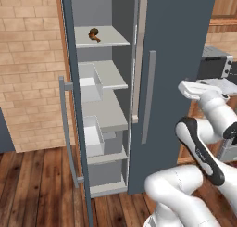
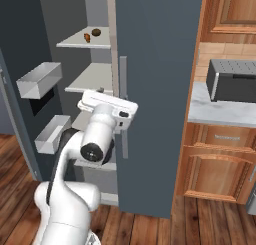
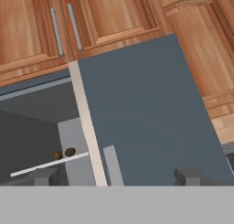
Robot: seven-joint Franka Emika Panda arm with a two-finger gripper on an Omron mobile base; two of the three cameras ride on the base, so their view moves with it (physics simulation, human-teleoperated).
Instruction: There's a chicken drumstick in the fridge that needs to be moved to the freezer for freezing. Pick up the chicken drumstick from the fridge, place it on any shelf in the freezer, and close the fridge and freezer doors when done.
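— Slate-grey door on the far left, the freezer door (image 2: 15, 89): it stands swung out with its white bins (image 2: 39, 79) facing the room?

— Yes, wide open. Just to its right, inside the freezer (image 1: 99, 96), the top shelf (image 1: 111, 38) carries the chicken drumstick (image 2: 87, 37). It lies flat beside a dark brown round lump (image 2: 96, 32), near it or perhaps touching; I cannot tell which.

— So the move looks done?

— I judge so. The drumstick sits in the narrow half, and the fridge door (image 1: 180, 45) to the right is shut flush, its bar handle (image 1: 148, 96) facing out. What is left, as I read it, is closing the freezer door.

— How does the drumstick look?

— Tiny and orange-brown, far smaller than the shelf. It's too small to make out which end is the bulb.

— And the hand?

— The hand (image 3: 118, 177) hovers in front of the fridge door, well below and to the right of that shelf. Its fingertips (image 3: 192, 175) stand wide apart with nothing between them. Farther right, a dark toaster oven (image 2: 232, 79) sits on the pale surface (image 2: 200, 114), untouched.
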